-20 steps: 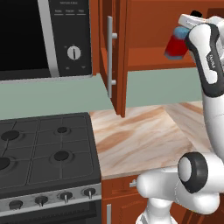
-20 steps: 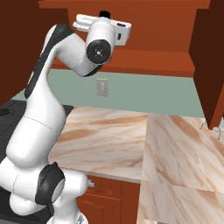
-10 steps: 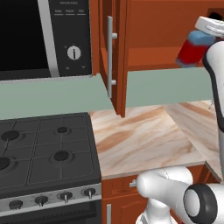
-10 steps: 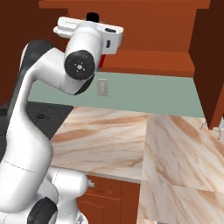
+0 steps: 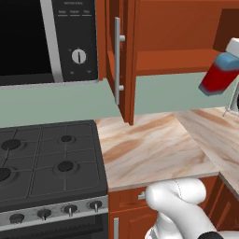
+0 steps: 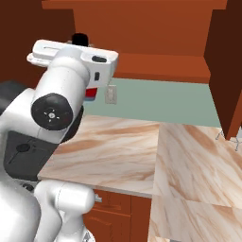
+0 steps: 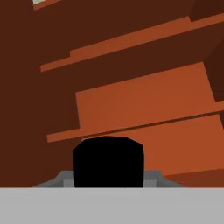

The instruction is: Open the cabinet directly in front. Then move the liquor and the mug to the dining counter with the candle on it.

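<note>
- The cabinet (image 5: 140, 42) takes up the upper middle of the left base view; its door (image 5: 114, 60) stands swung out edge-on with the silver bar handle facing the camera, so the first part of the job looks done; in the hand view its reddish shelves run slantwise because the hand is rolled
- The marble desk (image 5: 154, 144) spreads across the lower middle, bare, beside the black stove (image 5: 46, 163) at lower left; a microwave (image 5: 46, 37) hangs at upper left above a pale green backsplash
- The liquor (image 5: 218, 74) hangs tilted at the right edge, blue above red, clear of the shelf and above the desk; held aloft like this, it seems bound for the dining counter
- The tool (image 7: 108, 186) is pinching the liquor; the bottle's black cap (image 7: 108, 162) sits at the bottom of the hand view
</note>
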